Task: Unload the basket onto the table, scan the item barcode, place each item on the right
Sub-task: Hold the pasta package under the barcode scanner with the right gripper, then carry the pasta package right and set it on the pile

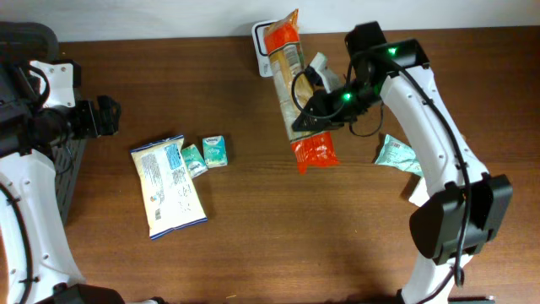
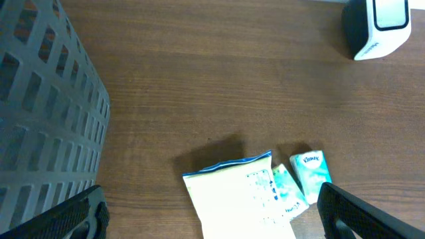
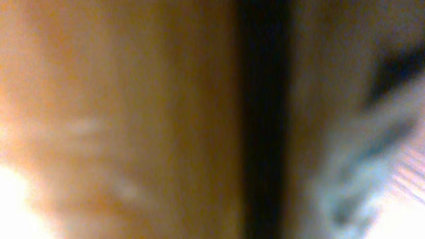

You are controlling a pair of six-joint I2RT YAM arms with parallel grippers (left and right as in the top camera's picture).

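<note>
One orange snack bag is being pinched by the right end effector at the scanner; the left end effector is hanging wide open by a basket.

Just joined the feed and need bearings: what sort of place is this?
Likely a mock checkout bench: a white barcode scanner on a wooden table, packaged goods like the orange snack bag.

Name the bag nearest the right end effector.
The orange bag, right at the right end effector; the white-and-blue bag lies far away from it.
</note>
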